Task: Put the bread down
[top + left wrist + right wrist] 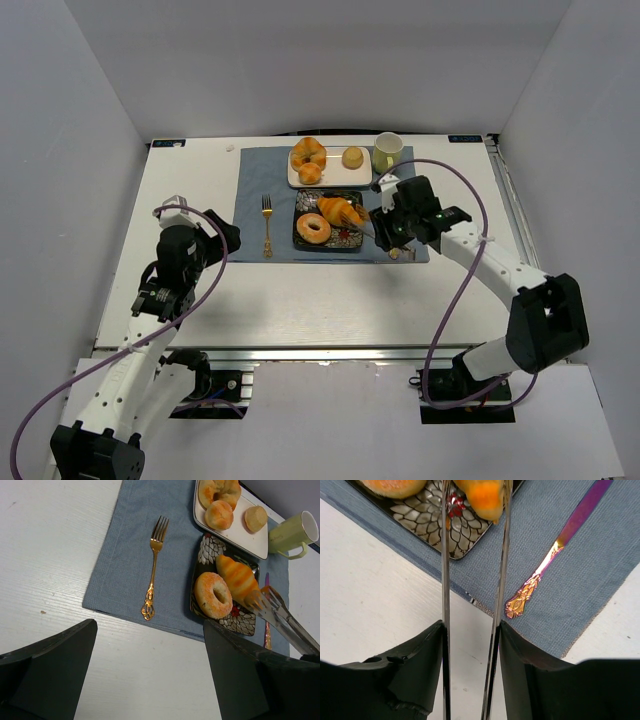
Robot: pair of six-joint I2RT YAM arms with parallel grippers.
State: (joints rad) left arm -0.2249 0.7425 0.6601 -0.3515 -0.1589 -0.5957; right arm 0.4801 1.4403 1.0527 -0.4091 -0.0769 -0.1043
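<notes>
Placemat [265,178] under bread [343,210]; table [330,300] perhaps wooden

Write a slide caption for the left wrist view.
The tongs at a croissant beside a donut on the dark plate; a fork lies on the blue mat.

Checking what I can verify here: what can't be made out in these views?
- Tongs tips: in the right wrist view they are cut off by the top edge, so whether they touch the croissant is unclear.
- Purple utensil head: cut off by the same edge. In the top view the right gripper covers it, and in the left wrist view the tongs cross it.
</notes>
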